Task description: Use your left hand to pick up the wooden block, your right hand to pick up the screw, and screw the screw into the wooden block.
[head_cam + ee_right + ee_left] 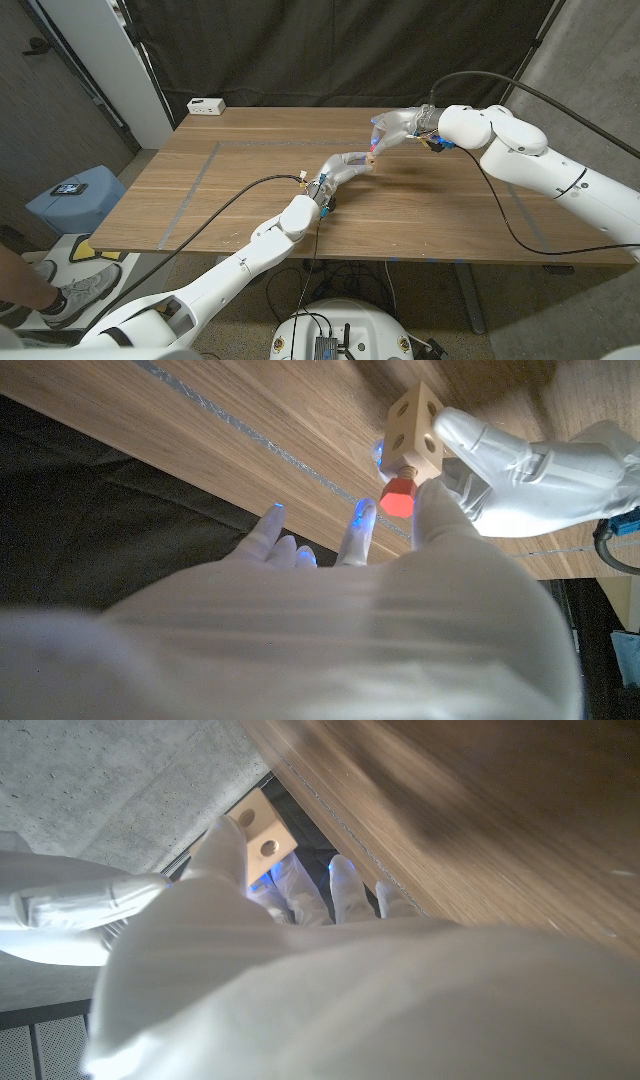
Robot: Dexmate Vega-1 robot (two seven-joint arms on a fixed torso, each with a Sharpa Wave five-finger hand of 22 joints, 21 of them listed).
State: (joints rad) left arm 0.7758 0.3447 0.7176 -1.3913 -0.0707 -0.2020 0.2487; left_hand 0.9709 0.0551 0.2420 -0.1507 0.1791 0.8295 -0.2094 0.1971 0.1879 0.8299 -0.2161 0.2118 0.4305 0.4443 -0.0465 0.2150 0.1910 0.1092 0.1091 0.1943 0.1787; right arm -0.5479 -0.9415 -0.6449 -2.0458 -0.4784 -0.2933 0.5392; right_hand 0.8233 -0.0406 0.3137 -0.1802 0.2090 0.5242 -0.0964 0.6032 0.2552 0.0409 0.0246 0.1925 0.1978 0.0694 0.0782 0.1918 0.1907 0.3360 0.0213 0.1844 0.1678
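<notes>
Hands (372, 150) meet mid-table, wooden block (417, 428) and screw (398, 495) joined.

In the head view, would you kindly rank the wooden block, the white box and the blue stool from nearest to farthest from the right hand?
1. Wooden block: beside the right hand, mid-table.
2. White box: far left table corner.
3. Blue stool: on the floor, off the table's left edge.

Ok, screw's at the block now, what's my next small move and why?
Probably keep turning the red-headed screw with the right hand: its shank already sits in a hole of the wooden block, which the left hand holds off the table, but the head stands clear.
</notes>
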